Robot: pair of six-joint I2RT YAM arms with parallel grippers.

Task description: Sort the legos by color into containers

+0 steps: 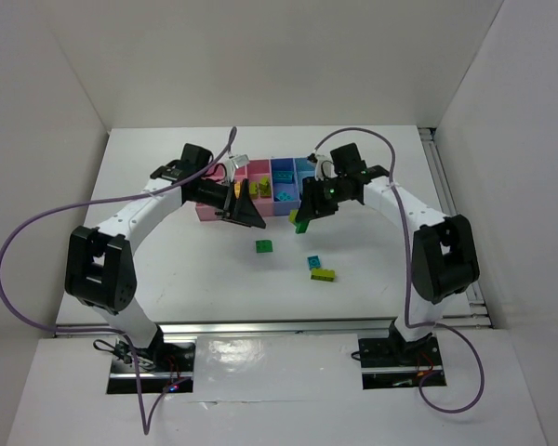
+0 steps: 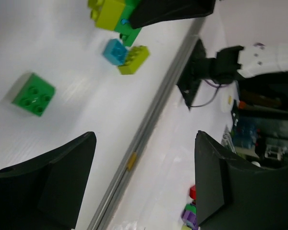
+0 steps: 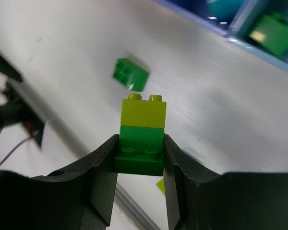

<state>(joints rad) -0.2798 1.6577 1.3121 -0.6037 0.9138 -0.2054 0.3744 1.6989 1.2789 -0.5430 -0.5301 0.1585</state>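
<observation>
White walls (image 1: pixel 288 56) box in a white table (image 1: pixel 167 269) on its left, far and right sides. The top is matte, with a few faint marks in the right wrist view. A metal rail (image 1: pixel 279 325) runs along the near edge, and nearer still a glossy white ledge (image 1: pixel 270 367) carries both arm bases. Purple cables (image 1: pixel 14 251) loop out from each arm. The bins (image 1: pixel 260 169) sit at the far middle of the table, pink at the left and blue at the right, with a few legos inside; a green lego (image 3: pixel 273 33) lies in a blue bin. The left gripper (image 1: pixel 246 212) hangs just near the pink end, its jaws wide apart and empty. The right gripper (image 1: pixel 307 218) is near the blue end, above the table, pinching a lime-on-green stack (image 3: pixel 141 132) by its green lower part. On the bare table, nearer than the bins, lie a green brick (image 1: pixel 263 246) and, to its right, a cyan brick (image 1: pixel 314 262) touching a lime brick (image 1: pixel 324 274).
</observation>
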